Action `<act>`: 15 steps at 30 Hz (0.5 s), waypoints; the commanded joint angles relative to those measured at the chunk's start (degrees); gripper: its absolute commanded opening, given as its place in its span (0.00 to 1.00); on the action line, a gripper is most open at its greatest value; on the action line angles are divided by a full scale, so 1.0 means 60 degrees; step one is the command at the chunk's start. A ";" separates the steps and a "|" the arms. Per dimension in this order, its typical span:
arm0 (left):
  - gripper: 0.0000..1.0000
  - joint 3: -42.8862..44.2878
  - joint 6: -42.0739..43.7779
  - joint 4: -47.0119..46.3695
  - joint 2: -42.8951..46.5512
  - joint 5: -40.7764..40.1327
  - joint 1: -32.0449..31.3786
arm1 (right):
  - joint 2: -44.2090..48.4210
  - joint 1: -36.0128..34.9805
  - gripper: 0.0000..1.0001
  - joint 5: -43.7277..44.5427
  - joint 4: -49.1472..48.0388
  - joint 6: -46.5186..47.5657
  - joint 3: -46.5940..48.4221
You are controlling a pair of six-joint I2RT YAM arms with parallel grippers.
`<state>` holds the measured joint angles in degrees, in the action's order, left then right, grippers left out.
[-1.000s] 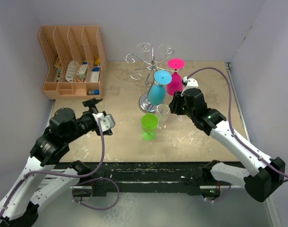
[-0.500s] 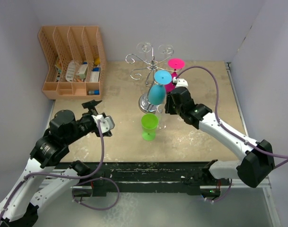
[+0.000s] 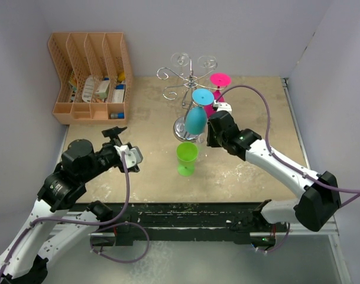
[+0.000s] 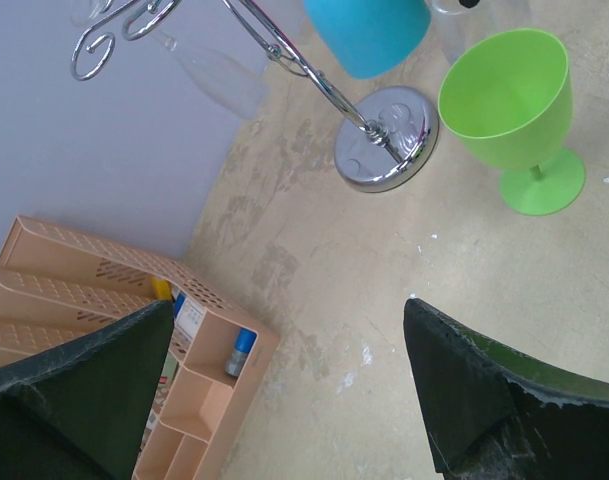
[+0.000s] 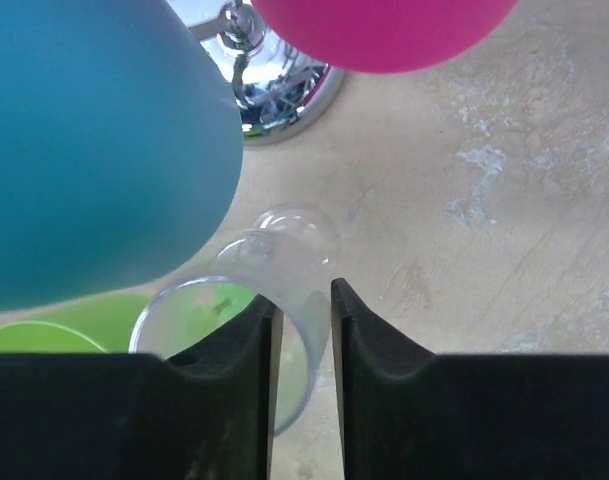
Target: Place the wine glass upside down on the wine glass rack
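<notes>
Right gripper point(image 5: 302, 296) has swung in leftward, fingers narrowed to a slim gap straddling the wall of the clear wine glass point(image 5: 269, 275); can't tell if clamped. Glass sits upright on the table, just near-right of the wine glass rack point(image 3: 190, 83) base, beside the green glass point(image 3: 186, 157). Blue glass point(image 3: 195, 118) hangs inverted on the rack. Left gripper point(image 4: 289, 305) wide open, near-left, holding nothing.

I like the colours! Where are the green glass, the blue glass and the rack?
green glass point(image 3: 187, 155), top view, on its bowl
blue glass point(image 3: 195, 120), top view, on its bowl
rack point(image 4: 404, 150), left wrist view, on its round base
</notes>
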<state>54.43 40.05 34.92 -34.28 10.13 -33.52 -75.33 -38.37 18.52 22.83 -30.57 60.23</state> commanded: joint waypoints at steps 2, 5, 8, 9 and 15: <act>1.00 -0.0038 -0.0113 -0.0269 0.0117 -0.0019 0.0013 | -0.0339 -0.0093 0.15 0.0219 0.0868 -0.0314 0.0245; 1.00 -0.0002 -0.0138 -0.0226 0.0118 -0.0019 0.0005 | -0.0295 -0.0096 0.00 0.0618 0.1290 -0.0542 0.0377; 1.00 0.0169 -0.0266 -0.0209 0.0056 0.0077 0.0005 | 0.0158 -0.0133 0.00 0.1175 0.1916 -0.0774 0.0564; 1.00 0.0278 -0.0348 -0.0165 -0.0008 0.0193 0.0005 | 0.0336 -0.0136 0.00 0.1322 0.2134 -0.0803 0.0655; 1.00 0.1116 -0.1431 0.0102 -0.0343 0.1240 0.0006 | 0.1003 -0.0207 0.00 0.2384 0.3996 -0.1229 0.1383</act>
<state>56.14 37.43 36.05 -35.35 12.05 -33.50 -72.86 -39.11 25.36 37.63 -34.72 62.92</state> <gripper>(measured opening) 0.993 0.070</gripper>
